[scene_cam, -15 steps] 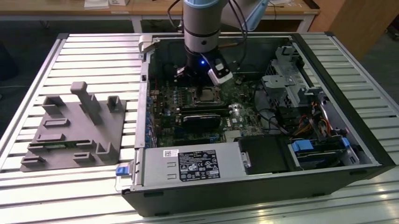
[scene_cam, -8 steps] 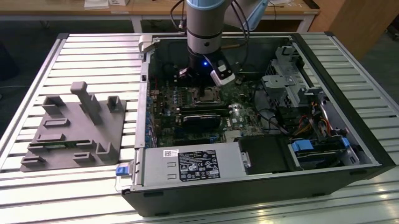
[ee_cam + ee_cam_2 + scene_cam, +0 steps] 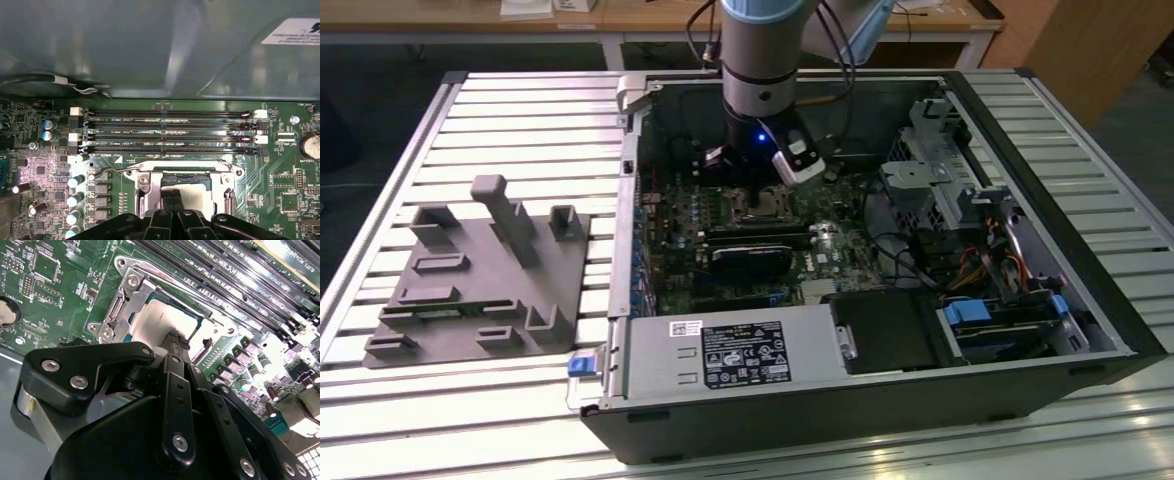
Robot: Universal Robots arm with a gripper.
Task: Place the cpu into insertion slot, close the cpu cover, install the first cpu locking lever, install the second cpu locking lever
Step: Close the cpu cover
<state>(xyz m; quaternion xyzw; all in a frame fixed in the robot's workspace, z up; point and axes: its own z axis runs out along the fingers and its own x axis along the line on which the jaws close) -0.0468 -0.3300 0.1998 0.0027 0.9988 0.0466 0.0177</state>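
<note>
Inside the open computer case, my gripper hangs straight over the insertion slot on the green board. The cpu lies flat in the slot, its dull silver top showing through the window of the cpu cover. In the first wrist view the cpu cover lies down around the cpu. My gripper is shut, its black fingers pressed together, their tip at or just above the cpu's top. A thin wire locking lever runs along the slot's edge nearest the memory slots.
Several long black memory slots lie beside the socket. A black card, a power supply and a drive cage crowd the case. A grey fixture plate with upright posts sits on the slatted table at the exterior view's left.
</note>
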